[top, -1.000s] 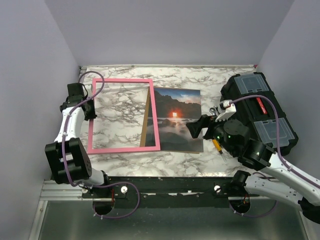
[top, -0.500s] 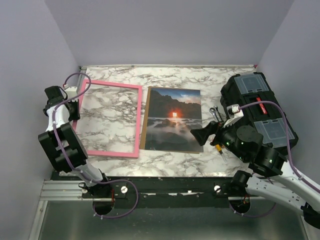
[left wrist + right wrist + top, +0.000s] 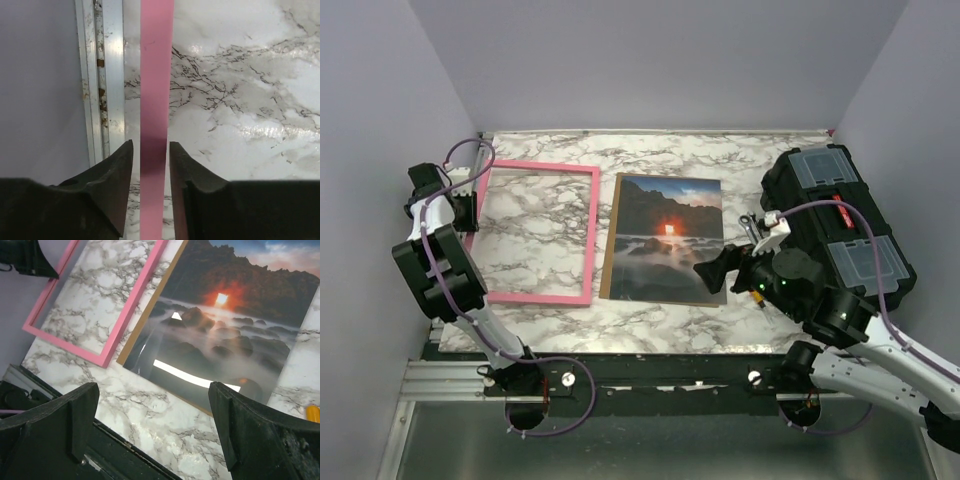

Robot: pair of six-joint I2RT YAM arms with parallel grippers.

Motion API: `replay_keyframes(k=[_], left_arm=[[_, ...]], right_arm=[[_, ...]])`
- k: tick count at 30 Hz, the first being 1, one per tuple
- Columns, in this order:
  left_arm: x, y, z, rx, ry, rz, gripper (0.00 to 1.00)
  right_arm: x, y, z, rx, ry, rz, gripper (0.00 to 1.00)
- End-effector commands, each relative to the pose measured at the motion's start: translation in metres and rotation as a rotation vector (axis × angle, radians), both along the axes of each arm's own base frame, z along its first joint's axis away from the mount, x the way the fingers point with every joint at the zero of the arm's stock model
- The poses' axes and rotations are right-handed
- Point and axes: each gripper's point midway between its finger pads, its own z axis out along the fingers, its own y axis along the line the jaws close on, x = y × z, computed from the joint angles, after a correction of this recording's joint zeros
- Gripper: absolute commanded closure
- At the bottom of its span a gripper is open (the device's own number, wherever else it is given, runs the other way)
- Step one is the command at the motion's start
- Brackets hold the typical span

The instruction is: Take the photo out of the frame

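The photo (image 3: 667, 236) lies face up on the marble table (image 3: 720, 160), right of centre, outside the frame (image 3: 592, 235) and resting on a brown backing board (image 3: 148, 310) whose edge shows along its left and near sides. The pink frame sits tilted, its left side raised, just to its left, apart from it, with bare marble showing through. The left gripper (image 3: 151, 145) straddles the frame's left rail, jaws narrow; a sliver of table shows beside each finger, so it does not pinch the rail. The right gripper (image 3: 154, 390) hovers over the photo's near right corner, jaws spread wide, holding nothing. A black toolbox (image 3: 840, 220) stands at the right
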Motion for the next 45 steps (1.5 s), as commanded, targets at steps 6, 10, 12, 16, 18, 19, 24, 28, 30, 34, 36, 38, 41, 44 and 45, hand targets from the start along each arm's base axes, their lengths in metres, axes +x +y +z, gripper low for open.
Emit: replay_keyframes(k=[6, 10, 12, 16, 18, 19, 24, 28, 30, 34, 36, 38, 41, 44, 45], left_arm=[[-0.003, 0.033, 0.031, 0.107, -0.066, 0.256, 0.41], [0.0, 0.024, 0.053, 0.082, -0.126, 0.336, 0.4], [0.008, 0.003, 0.067, 0.035, -0.171, 0.34, 0.4], [0.027, -0.072, 0.11, -0.022, -0.302, 0.245, 0.4], [0.03, -0.123, 0.133, -0.029, -0.367, 0.144, 0.4], [0.028, -0.15, 0.144, -0.042, -0.406, 0.087, 0.4], [-0.004, -0.249, 0.186, -0.177, -0.618, -0.073, 0.35], [-0.042, -0.299, 0.196, -0.298, -0.674, -0.194, 0.32], [-0.062, -0.321, 0.19, -0.372, -0.664, -0.253, 0.32], [-0.1, -0.356, 0.164, -0.472, -0.621, -0.353, 0.31], [-0.117, -0.376, 0.15, -0.54, -0.59, -0.405, 0.31], [-0.132, -0.396, 0.134, -0.581, -0.547, -0.456, 0.31], [-0.147, -0.425, 0.111, -0.615, -0.464, -0.493, 0.32], [-0.156, -0.45, 0.094, -0.612, -0.366, -0.52, 0.21], [-0.158, -0.456, 0.087, -0.586, -0.339, -0.527, 0.19]], right_arm=[[0.003, 0.021, -0.012, -0.01, 0.029, 0.046, 0.0], [0.008, 0.016, -0.022, -0.048, 0.06, -0.003, 0.0], [0.013, 0.012, -0.03, -0.077, 0.079, -0.043, 0.0], [0.025, 0.007, -0.059, -0.188, 0.136, -0.119, 0.0], [0.032, 0.004, -0.075, -0.248, 0.176, -0.163, 0.0], [0.036, 0.002, -0.082, -0.267, 0.195, -0.182, 0.0], [0.048, -0.008, -0.106, -0.213, 0.298, -0.208, 0.0], [0.047, -0.023, -0.128, -0.173, 0.375, -0.234, 0.0], [0.043, -0.026, -0.136, -0.142, 0.406, -0.227, 0.0], [0.034, -0.034, -0.147, -0.1, 0.451, -0.24, 0.02], [0.031, -0.035, -0.15, -0.063, 0.474, -0.248, 0.02], [0.028, -0.035, -0.156, -0.034, 0.51, -0.253, 0.05], [0.024, -0.038, -0.169, -0.012, 0.549, -0.274, 0.11], [0.023, -0.044, -0.179, 0.01, 0.568, -0.306, 0.16], [0.023, -0.047, -0.181, 0.019, 0.571, -0.316, 0.18]])
